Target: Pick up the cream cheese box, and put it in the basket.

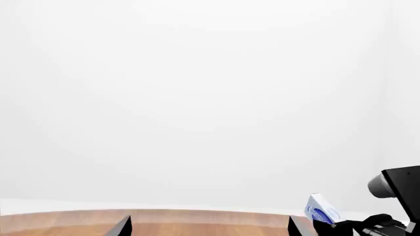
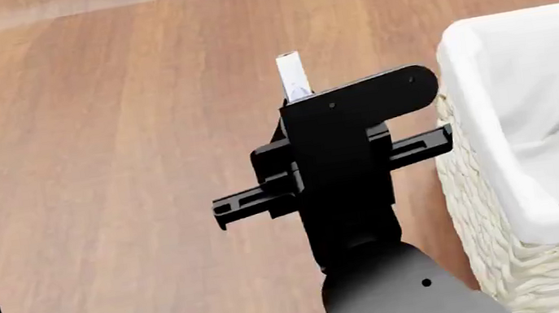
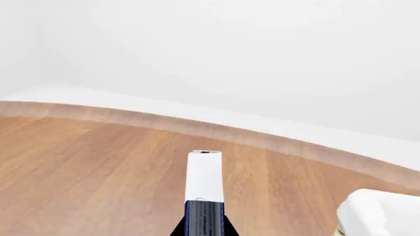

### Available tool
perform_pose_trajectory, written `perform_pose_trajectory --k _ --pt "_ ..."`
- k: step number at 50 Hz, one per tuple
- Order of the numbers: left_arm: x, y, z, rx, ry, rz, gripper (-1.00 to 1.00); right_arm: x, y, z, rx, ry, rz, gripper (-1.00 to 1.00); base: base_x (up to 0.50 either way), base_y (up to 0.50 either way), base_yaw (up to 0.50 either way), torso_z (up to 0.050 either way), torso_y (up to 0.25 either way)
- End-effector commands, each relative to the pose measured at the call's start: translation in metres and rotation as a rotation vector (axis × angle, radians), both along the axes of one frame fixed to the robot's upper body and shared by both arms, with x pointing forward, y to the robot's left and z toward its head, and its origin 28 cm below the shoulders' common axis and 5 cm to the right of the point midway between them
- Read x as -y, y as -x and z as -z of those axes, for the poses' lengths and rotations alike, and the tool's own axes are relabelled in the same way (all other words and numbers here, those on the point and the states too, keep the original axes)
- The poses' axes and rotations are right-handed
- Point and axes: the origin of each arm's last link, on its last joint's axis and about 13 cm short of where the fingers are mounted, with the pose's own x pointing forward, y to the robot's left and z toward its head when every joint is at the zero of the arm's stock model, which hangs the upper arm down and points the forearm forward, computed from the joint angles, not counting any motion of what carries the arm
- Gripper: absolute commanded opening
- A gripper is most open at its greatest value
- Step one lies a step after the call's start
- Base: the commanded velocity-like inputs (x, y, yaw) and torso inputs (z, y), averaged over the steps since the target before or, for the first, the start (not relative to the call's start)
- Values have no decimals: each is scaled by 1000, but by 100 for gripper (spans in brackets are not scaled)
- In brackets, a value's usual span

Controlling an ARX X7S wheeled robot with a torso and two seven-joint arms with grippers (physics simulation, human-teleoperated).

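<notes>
The right gripper [image 2: 293, 97] holds the box [image 2: 291, 77] in its jaws, lifted off the table [image 2: 92, 150] beside the basket [image 2: 479, 169], ready to swing over its rim. The left gripper's [image 1: 206, 227] jaws stand wide.

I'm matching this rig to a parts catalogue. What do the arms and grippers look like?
The right arm is matte black and blocky, with a rounded link, a horizontal crossbar and small screw dots. The right gripper shows black. Of the left gripper, only two black, wedge-shaped fingertips show. No cables or markings are visible.
</notes>
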Motion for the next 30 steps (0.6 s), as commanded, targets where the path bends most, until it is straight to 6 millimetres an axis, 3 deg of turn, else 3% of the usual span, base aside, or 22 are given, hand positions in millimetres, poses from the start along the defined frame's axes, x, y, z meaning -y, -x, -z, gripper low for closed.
perform_pose_trajectory --k 1,22,30 --pt "0 0 0 -3 -1 1 100 -3 14 -20 76 12 -23 -100 0 0 0 0 242" --pt "0 0 0 -2 -2 2 100 -2 37 -54 180 23 -51 -100 1 0 0 0 244" --pt "0 0 0 8 -5 -3 100 7 51 -82 253 30 -51 -100 2 0 0 0 148"
